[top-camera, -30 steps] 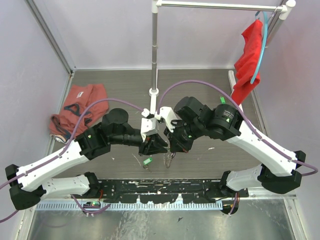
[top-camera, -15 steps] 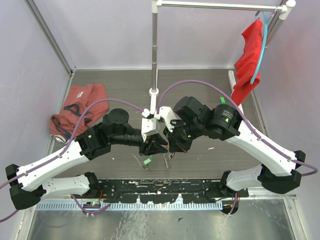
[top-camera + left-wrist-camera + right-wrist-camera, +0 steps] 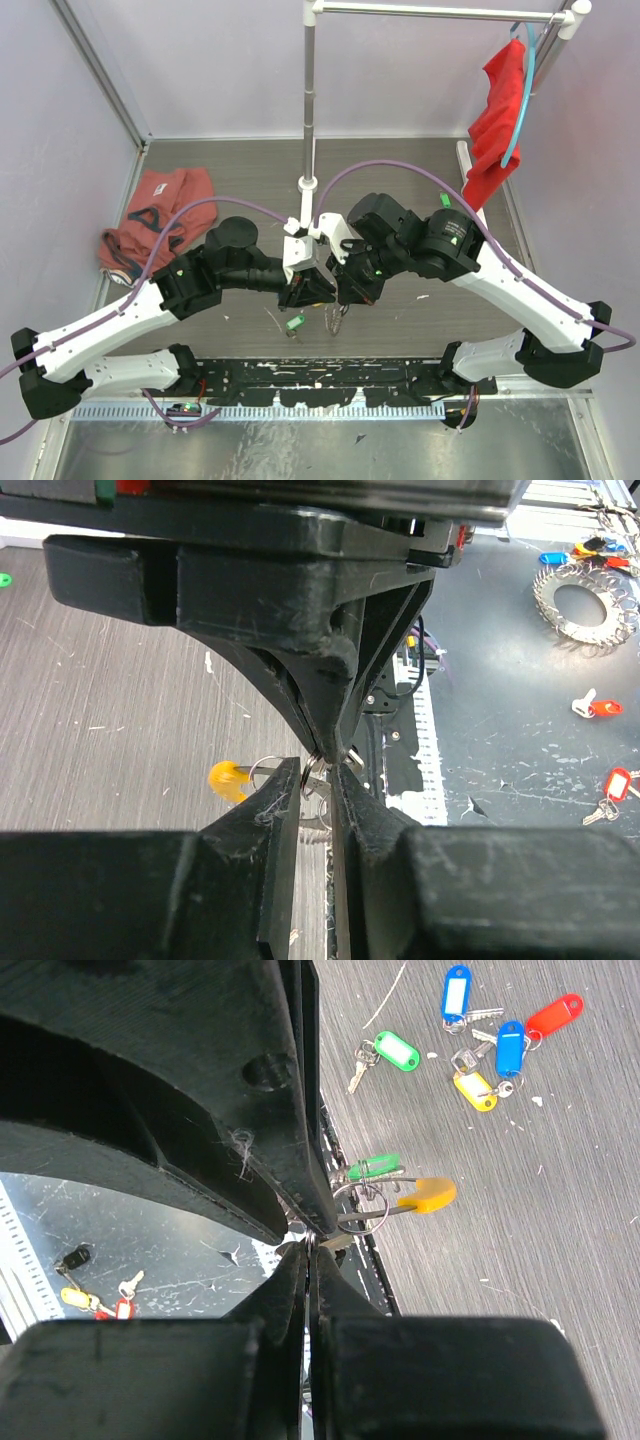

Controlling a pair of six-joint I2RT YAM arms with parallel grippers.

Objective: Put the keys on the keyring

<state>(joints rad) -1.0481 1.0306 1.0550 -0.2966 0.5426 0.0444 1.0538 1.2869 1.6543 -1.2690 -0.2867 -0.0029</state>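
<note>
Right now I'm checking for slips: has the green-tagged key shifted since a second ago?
No. The green-tagged key lies unmoved, same spot beside the black rail.

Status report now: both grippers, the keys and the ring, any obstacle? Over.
Right fingers shut on small ring. Left fingers nearly closed around it, grip unclear. Yellow-tag key hangs from it. Loose keys lie apart, nothing blocking.

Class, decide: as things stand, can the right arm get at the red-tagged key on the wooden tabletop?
Probably not yet. The way to the red-tagged key looks open, but the right fingers are shut on the ring of the yellow-tagged key, so they would have to let go first.
</note>
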